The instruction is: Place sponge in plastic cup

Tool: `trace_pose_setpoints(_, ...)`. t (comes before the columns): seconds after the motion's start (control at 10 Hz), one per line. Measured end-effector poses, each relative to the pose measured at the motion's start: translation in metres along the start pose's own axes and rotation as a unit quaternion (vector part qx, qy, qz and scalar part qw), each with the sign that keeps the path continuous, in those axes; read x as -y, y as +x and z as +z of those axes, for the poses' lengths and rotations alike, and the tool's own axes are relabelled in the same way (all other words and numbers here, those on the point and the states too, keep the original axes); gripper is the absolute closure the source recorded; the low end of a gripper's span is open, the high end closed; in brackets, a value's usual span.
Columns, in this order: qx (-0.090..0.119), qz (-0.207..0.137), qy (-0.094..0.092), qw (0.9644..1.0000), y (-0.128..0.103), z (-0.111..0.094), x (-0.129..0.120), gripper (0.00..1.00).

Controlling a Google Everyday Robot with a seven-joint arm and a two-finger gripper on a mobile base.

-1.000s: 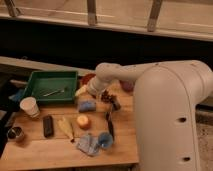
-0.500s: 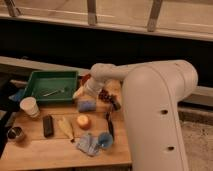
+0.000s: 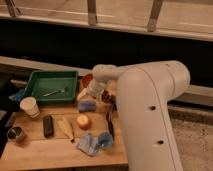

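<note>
One tool (image 3: 84, 95) stays just above the sponge (image 3: 86, 106), grip unclear, as the arm (image 3: 150, 100) swings left

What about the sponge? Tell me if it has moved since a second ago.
No. The sponge lies in the same spot, just off the green tray's near right corner. The gripper hovers just above it, beside the tray's right edge.

A wooden table (image 3: 35, 152) fills the lower left of the frame. Behind it a pale ledge (image 3: 30, 64) runs across, and above the ledge is a wide dark wall band (image 3: 55, 45). Along the top edge, grey upright posts (image 3: 92, 11) stand before a lighter surface. At the lower right is a grey speckled floor (image 3: 195, 145). The light is dim and warm. The gripper (image 3: 85, 96) is near the centre, over the table.
</note>
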Motion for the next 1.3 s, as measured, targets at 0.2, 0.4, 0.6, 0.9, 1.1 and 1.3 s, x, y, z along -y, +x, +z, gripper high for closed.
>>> trace_pose_setpoints(0.2, -0.002, 0.009, -0.006, 0.9999, -0.001, 0.004, 0.005, 0.20)
trace_pose_setpoints(0.4, -0.006, 0.010, -0.015, 0.9998, 0.000, 0.012, 0.003, 0.20)
trace_pose_setpoints(0.6, -0.010, 0.011, -0.020, 0.9997, 0.001, 0.018, 0.001, 0.20)
trace_pose_setpoints(0.9, -0.019, 0.017, -0.024, 0.9994, 0.005, 0.030, 0.005, 0.25)
trace_pose_setpoints(1.1, -0.023, 0.019, -0.022, 0.9993, 0.006, 0.032, 0.008, 0.48)
trace_pose_setpoints(1.3, -0.024, 0.017, -0.020, 0.9994, 0.007, 0.034, 0.008, 0.64)
